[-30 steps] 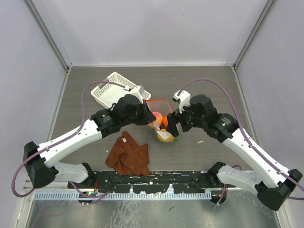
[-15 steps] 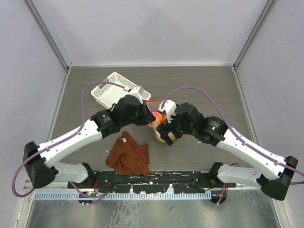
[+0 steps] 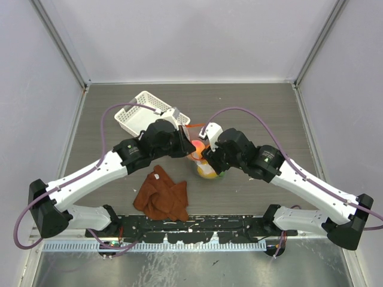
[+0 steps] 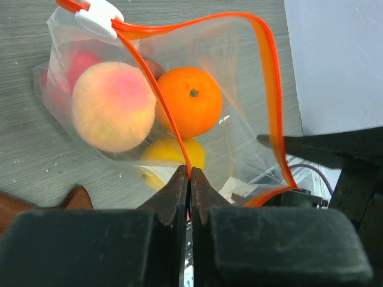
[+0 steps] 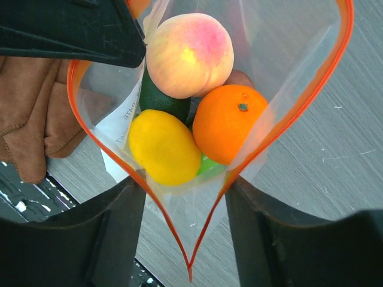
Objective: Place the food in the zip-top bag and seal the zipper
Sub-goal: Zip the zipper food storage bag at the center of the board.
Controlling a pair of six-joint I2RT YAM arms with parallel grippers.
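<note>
Grey wood-grain desk (image 3: 269, 107), bag (image 3: 207, 172) near its middle with the fruit (image 5: 230, 131) inside. Left gripper (image 4: 190, 179) is pinched tight on one lip of the zipper (image 4: 272, 101). Right gripper (image 5: 187, 227) stands apart, straddling the corner of the gaping mouth. Likely trouble: the peach (image 5: 189, 55) rides high, so closing there could jam the strip against it, or a tug could tip fruit out.

Only one bit of print can be read. A white label (image 5: 119, 116) inside the bag (image 5: 281, 36) carries dark letters running slantwise. The ending "ATE" is legible in the right wrist view, and whatever comes before it is too unclear to tell. In the left wrist view the label's print is a blur.
</note>
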